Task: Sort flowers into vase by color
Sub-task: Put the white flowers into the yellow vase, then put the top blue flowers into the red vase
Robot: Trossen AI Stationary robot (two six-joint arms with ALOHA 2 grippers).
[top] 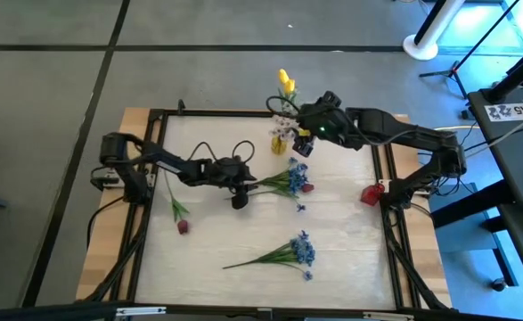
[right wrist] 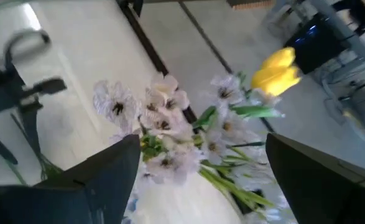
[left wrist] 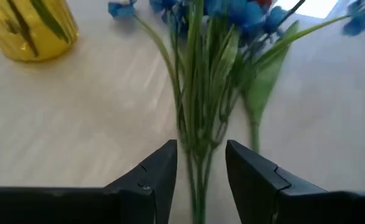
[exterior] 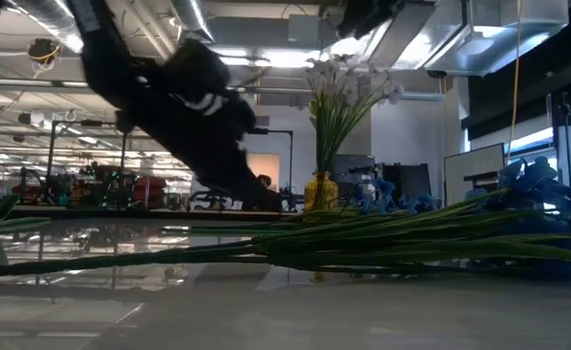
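A yellow vase [top: 281,141] stands at the table's far edge and holds white sprigs [right wrist: 163,124] and yellow tulips [top: 285,83]. Above these blossoms my right gripper [top: 304,125] hangs wide open, its fingers well apart on either side of them in the right wrist view [right wrist: 198,186]. A blue flower cluster [top: 290,181] lies flat at mid-table. My left gripper [left wrist: 201,162] is low over it and open, one finger on each side of the green stems [left wrist: 198,155]. A second blue cluster [top: 298,251] lies nearer the front. A dark red tulip [top: 183,227] lies at the left.
A small red object [top: 372,192] sits by the table's right rail. A red bud [top: 308,187] lies beside the mid-table blue blossoms, with loose blue bits [top: 301,207] close by. A black frame [top: 243,113] runs round the tabletop. Bare tabletop lies between the two blue clusters.
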